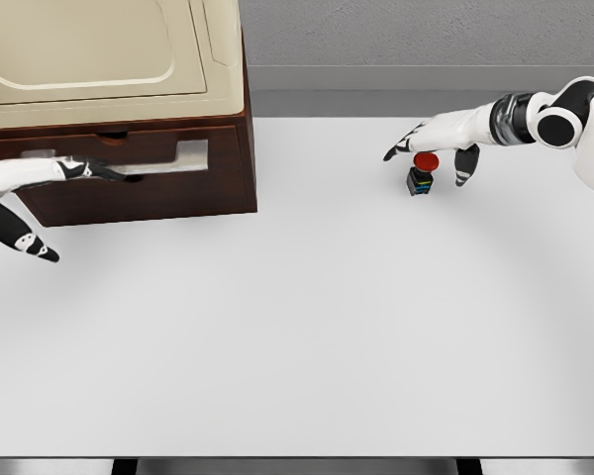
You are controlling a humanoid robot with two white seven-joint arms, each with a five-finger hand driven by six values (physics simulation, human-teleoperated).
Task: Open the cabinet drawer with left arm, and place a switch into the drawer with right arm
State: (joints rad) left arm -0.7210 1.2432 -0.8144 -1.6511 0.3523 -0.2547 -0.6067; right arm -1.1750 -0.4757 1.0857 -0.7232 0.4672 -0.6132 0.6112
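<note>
I see the switch (422, 172), a small dark block with a red round button on top, standing upright on the white table (307, 327), well right of the cabinet (129, 109). The cabinet's dark-wood drawer (129, 183) has a pale handle (173, 158).

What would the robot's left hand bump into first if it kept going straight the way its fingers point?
The left hand points right along the cabinet drawer front, its fingers at the silver handle. Going straight on, it would likely meet that handle first, though depth is hard to judge from this one view.
</note>
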